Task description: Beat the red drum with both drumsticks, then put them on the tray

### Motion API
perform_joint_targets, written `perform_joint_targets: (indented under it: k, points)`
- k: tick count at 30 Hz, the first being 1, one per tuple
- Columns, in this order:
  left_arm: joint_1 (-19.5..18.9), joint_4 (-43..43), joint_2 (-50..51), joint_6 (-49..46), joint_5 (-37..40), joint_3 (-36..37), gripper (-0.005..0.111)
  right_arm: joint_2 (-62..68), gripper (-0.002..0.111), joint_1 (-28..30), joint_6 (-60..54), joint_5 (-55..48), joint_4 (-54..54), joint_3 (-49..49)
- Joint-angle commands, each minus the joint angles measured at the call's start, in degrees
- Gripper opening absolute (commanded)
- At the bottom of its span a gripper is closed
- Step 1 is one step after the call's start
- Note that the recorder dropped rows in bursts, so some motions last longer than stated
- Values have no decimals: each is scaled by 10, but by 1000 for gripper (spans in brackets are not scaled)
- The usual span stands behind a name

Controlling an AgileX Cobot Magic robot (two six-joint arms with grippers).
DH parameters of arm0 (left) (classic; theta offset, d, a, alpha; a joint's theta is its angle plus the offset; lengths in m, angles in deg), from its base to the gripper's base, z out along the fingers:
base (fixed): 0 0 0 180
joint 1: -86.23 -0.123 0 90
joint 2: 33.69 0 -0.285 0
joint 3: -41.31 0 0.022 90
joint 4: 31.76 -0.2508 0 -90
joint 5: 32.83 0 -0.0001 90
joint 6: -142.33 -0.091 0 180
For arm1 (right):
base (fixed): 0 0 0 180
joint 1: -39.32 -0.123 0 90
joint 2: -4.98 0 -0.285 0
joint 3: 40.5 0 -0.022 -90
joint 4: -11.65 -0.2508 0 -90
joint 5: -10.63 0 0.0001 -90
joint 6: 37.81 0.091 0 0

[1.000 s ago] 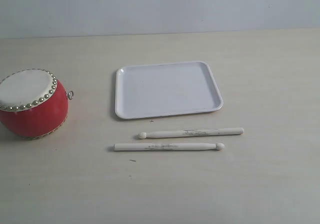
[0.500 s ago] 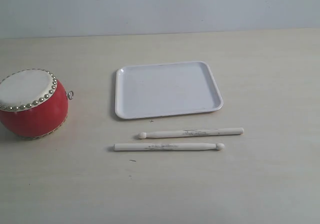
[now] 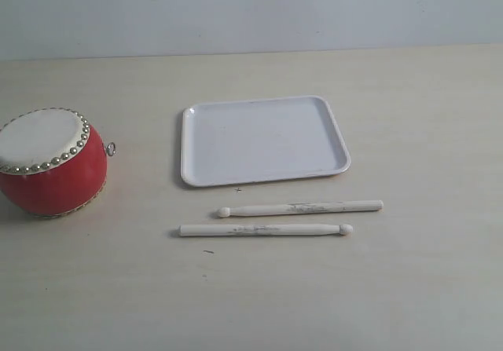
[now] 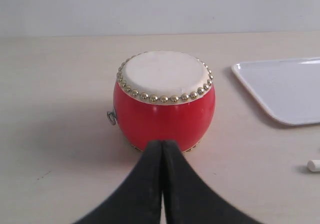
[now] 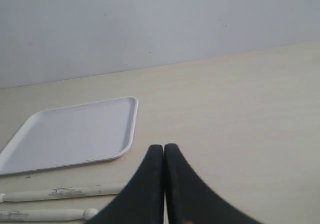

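While both grippers sit closed with nothing held, every task item lies on the table. In the exterior view the tray lies flat at the centre; the drum stands upright at 9 o'clock from the tray, well apart from it, skin up, its side ring facing the tray. The two sticks lie at 6 o'clock from the tray, near its rim but not touching it; they run roughly parallel to that rim and lie close together without contact. The far stick has its rounded tip at the 9 o'clock end; the near stick has its tip at the 3 o'clock end and sits offset toward 9 o'clock.

Left gripper: fingers pressed together, nothing between them; it is aimed at the red side of the drum, with a tray corner and one stick end also in its view.

Right gripper: fingers pressed together, nothing between them; the tray and both sticks lie ahead of it on the table.
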Motion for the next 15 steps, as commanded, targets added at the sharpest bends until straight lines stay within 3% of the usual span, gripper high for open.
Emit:
perform_joint_targets:
  k: [1, 8, 10, 15]
  points:
    - [-2, 12, -3, -17, -59, 0, 0, -3, 0, 3, -1, 2, 2, 3]
    - [-2, 292, -3, 90, -230, 0, 0, -3, 0, 3, -1, 2, 2, 3]
    - [-2, 330, -3, 117, -245, 0, 0, -3, 0, 3, -1, 2, 2, 3]
    - [-2, 332, -3, 137, -247, 0, 0, -3, 0, 3, -1, 2, 2, 3]
